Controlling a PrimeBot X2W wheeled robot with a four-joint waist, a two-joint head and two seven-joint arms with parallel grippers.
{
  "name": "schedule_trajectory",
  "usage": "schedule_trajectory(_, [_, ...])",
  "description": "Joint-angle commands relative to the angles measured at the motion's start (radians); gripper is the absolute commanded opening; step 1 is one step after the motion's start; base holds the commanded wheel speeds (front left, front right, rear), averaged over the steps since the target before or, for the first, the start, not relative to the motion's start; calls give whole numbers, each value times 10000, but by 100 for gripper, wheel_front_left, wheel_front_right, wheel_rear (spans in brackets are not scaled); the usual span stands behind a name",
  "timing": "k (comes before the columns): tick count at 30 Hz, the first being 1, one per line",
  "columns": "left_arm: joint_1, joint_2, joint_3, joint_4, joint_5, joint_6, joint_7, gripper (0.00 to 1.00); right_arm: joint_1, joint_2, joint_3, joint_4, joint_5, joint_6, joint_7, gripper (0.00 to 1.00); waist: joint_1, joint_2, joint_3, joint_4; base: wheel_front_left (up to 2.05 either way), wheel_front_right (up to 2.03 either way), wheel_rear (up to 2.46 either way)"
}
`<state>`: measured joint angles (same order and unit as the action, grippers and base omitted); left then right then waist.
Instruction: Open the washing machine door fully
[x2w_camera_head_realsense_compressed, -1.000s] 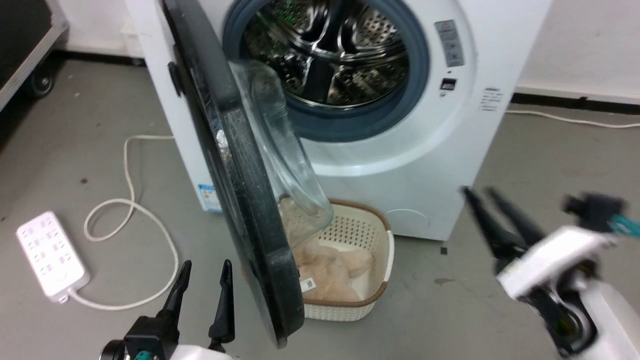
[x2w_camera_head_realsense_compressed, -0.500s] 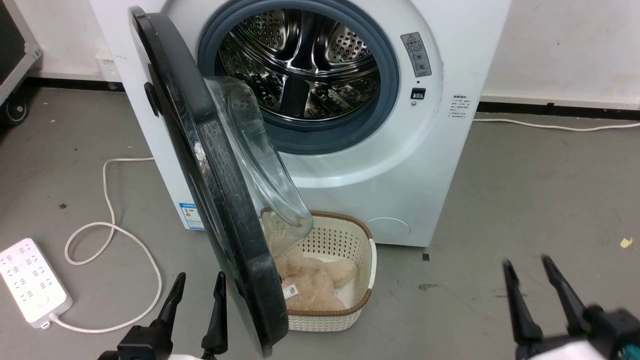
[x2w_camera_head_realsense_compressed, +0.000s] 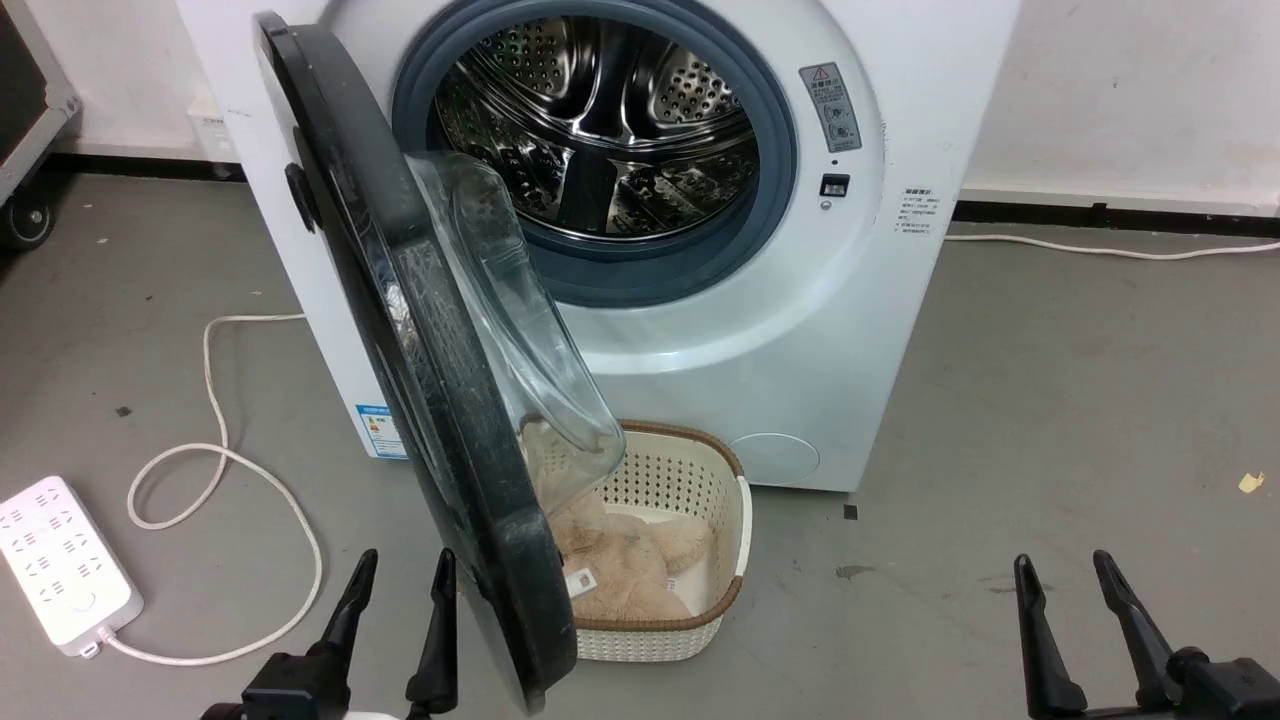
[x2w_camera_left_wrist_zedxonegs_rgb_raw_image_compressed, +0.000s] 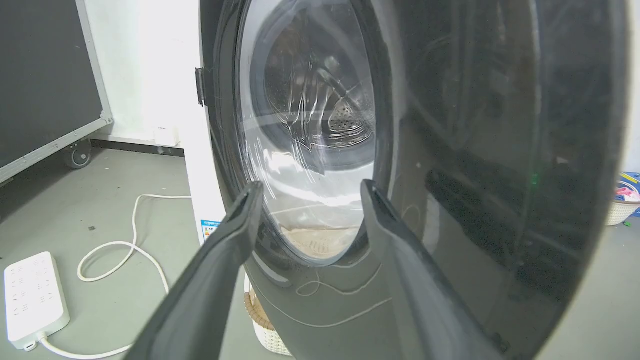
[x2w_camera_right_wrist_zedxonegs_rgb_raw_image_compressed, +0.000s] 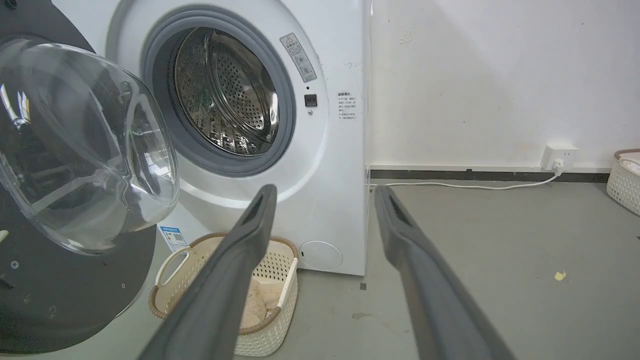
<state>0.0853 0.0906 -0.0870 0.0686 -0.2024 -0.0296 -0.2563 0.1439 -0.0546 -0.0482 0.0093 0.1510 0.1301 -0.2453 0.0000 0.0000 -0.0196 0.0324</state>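
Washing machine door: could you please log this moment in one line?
washing machine door: standing open | left gripper: open, facing its outer side | right gripper: open, empty

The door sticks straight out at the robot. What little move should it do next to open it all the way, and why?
Probably slide the left gripper sideways onto the lower rim of the washing machine door. The door stands roughly half open, edge-on, and those open fingers sit just beside its outer face; the right gripper is far off.

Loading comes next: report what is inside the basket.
The cream basket holds a fluffy beige item with a white tag. The washing machine door covers the basket's left part; contents there are hidden.
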Motion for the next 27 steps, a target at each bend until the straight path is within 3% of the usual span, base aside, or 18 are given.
schedule_trajectory(1, [87,53,1,7,104,77,-55,22,78,41,11,-39,49,6,-60,100,0,0,6,15,0,0,0])
schedule_trajectory(2, [80,55,-8,-1,143,103,-55,0,76,41,13,-33,49,6,-63,100,0,0,7,22,0,0,0])
schedule_trajectory(9, [-20,-39,302,-655,248,440,-55,0,6,42,67,57,93,6,-61,100,0,0,17,11,0,0,0])
schedule_trajectory(19, [-1019,-212,608,-4429,621,766,-55,0,-171,43,19,42,-158,6,110,100,0,0,-63,58,0,0,0])
schedule_trajectory(23, [-1383,-239,1,-5270,982,759,251,0,-192,43,5,40,-177,6,138,100,0,0,-64,86,0,0,0])
schedule_trajectory(27, [-1344,-296,-1393,-5440,1208,523,1001,0,-224,43,36,62,-127,6,132,100,0,0,-6,57,0,0,0])
